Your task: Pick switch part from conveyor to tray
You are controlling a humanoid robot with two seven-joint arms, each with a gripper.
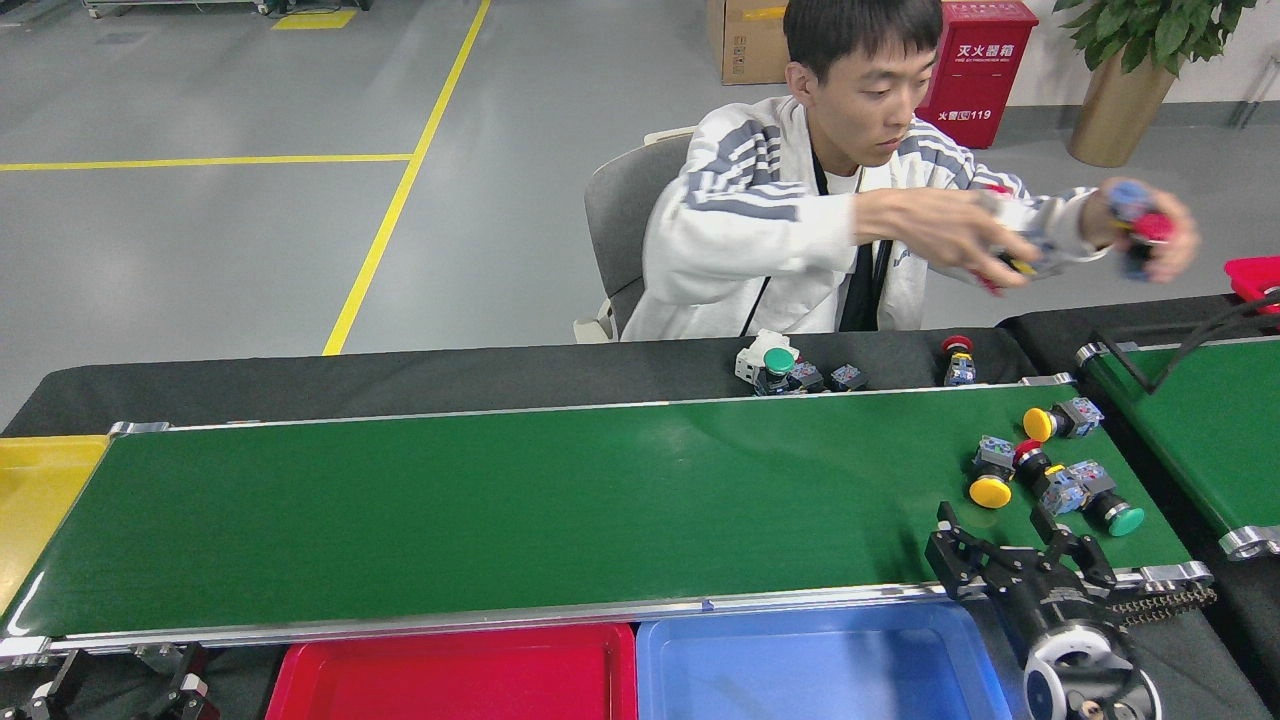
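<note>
Green conveyor (pixel 560 500) before us; our right end effector (pixel 995 545) spread open near yellow-capped switch part (pixel 990 480), blue-grey body; left end effector (pixel 180 690) unclear.

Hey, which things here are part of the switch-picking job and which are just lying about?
In the job:
- conveyor
- switch parts on its right end
- red tray
- blue tray
- right gripper, open

Lying about:
- spare switches on the black cloth
- yellow tray
- small belt
- extinguisher box
- plant
</note>
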